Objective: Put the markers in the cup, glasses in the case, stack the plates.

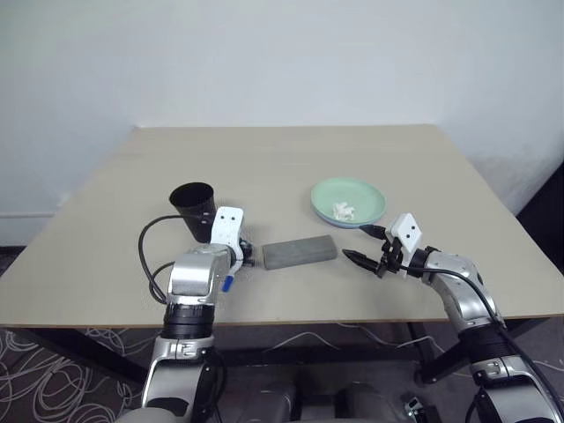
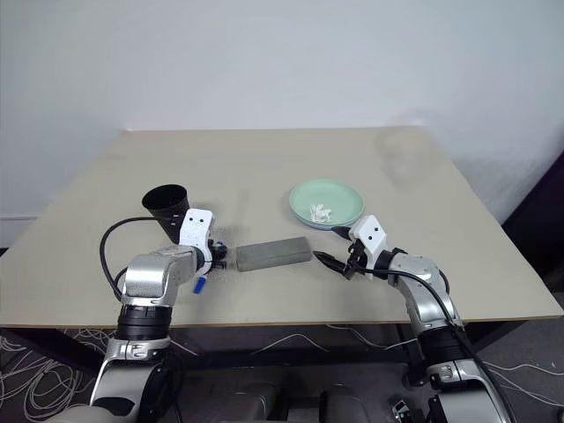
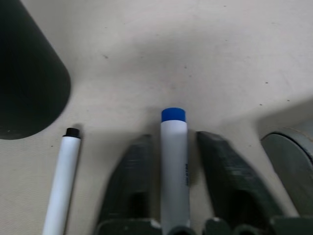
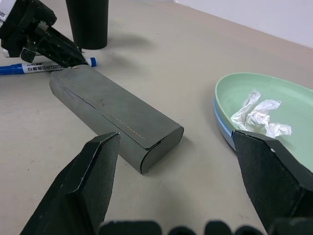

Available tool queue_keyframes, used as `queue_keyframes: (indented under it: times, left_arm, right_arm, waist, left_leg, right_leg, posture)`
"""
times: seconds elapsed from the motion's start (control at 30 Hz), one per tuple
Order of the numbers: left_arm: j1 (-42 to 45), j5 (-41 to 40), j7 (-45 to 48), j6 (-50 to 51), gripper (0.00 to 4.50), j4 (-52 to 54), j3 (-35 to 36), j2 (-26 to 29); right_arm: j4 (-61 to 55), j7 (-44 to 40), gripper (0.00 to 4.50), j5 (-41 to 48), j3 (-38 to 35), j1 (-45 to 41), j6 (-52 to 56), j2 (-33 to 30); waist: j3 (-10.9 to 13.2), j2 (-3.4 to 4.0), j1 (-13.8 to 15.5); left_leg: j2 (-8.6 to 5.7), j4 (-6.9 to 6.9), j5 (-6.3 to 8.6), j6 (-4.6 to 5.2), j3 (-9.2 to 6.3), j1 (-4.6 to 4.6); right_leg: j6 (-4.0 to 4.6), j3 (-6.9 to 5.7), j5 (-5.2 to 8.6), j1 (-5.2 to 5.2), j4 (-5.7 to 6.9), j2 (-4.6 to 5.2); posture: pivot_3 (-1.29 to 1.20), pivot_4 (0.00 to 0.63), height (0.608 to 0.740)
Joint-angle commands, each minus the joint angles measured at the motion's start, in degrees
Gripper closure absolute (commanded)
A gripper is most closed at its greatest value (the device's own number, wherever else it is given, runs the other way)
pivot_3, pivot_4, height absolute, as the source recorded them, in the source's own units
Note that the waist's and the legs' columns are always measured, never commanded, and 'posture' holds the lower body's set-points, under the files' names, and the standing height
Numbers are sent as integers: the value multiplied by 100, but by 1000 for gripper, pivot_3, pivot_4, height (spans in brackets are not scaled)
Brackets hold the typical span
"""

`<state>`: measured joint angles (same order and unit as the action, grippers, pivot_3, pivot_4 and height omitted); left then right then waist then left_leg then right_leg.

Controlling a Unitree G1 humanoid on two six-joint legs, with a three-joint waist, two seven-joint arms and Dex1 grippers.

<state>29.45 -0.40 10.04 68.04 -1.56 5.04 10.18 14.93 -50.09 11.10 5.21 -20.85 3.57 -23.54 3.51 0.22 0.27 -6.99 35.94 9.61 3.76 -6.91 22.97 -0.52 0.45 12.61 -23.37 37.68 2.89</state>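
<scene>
The blue-capped marker lies on the table, and my left gripper is closing on it, one finger along each side. The black-capped marker lies just beside it, next to the upright black cup. The grey case lies shut between my two grippers. The glasses are out of view. My right gripper hovers open on the far side of the case from the left gripper, pointing at it and holding nothing. The mint green plate rests on the light blue plate.
A crumpled white scrap lies in the green plate. The beige table stretches bare behind the objects to a white wall. Its front edge runs just below both grippers.
</scene>
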Motion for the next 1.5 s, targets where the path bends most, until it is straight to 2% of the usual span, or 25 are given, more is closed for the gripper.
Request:
queue_keyframes:
  times: [0.03,0.17,0.27,0.4,0.53,0.73,0.9,1.07,1.33,1.5]
  left_arm:
    - [186,-74,-79,-20,4310,51,33,-2]
    - [206,-123,6,-238,4347,73,-71,78]
    - [222,-78,81,-761,4347,100,-235,159]
    - [234,-52,496,-2353,4347,72,-488,427]
    - [489,-163,560,-4062,4347,-280,-201,508]
    - [988,-67,258,-6238,4347,-1316,141,725]
    - [1440,65,-123,-7655,4347,-2434,341,946]
    - [1735,180,-497,-8340,4347,-3366,397,1142]
    - [1688,287,-761,-8651,4347,-3816,343,1163]
    - [1652,226,-665,-8628,2608,-3887,321,1116]
  right_arm:
    - [-133,18,525,17,-81,-120,-102,-19]
    - [-122,16,525,12,-80,-138,-107,-24]
    - [-105,15,525,5,-83,-155,-115,-26]
    - [-78,20,525,-9,-84,-181,-125,-22]
    - [-66,12,525,-22,-85,-201,-124,-24]
    - [-76,5,525,-20,-84,-216,-112,-34]
    - [-115,16,525,-15,-89,-199,-93,-40]
    - [-178,47,525,-10,-118,-151,-69,-68]
    - [-306,94,525,15,-149,-31,-28,-108]
    - [-258,109,525,11,-137,-97,-17,-95]
  waist:
    - [0,0,4]
    - [0,0,3]
    - [1,-1,3]
    - [1,-1,3]
    - [1,-1,6]
    - [1,0,10]
    - [1,-2,34]
    - [0,-2,40]
    - [0,-6,51]
    - [0,-6,50]
  left_leg:
    - [0,0,0,0,0,0]
    - [0,0,0,0,1,0]
    - [0,0,0,0,0,3]
    - [0,-3,0,0,1,10]
    - [0,-10,0,0,2,17]
    - [0,-10,0,0,3,26]
    - [-1,-8,0,0,4,31]
    - [-1,-4,-1,0,3,33]
    - [-2,5,-1,1,2,40]
    - [-2,5,-1,1,1,40]
  right_leg:
    - [-1,-1,0,-2,-1,0]
    - [-2,0,1,0,-4,1]
    - [-2,-1,2,1,-4,3]
    - [-1,0,2,-5,-4,3]
    - [-1,1,2,-13,-12,4]
    - [-14,-1,-6,-23,-13,2]
    - [-17,-5,-8,-25,-16,2]
    - [-18,-9,-8,-25,-15,1]
    - [-20,-21,-9,-24,-15,3]
    - [-20,-36,-9,-25,-12,2]
  posture:
    - [0,0,736]
    - [0,0,736]
    - [0,0,736]
    - [0,0,736]
    - [0,0,736]
    - [0,0,736]
    - [0,0,736]
    - [0,0,736]
    - [0,0,736]
    - [0,0,736]
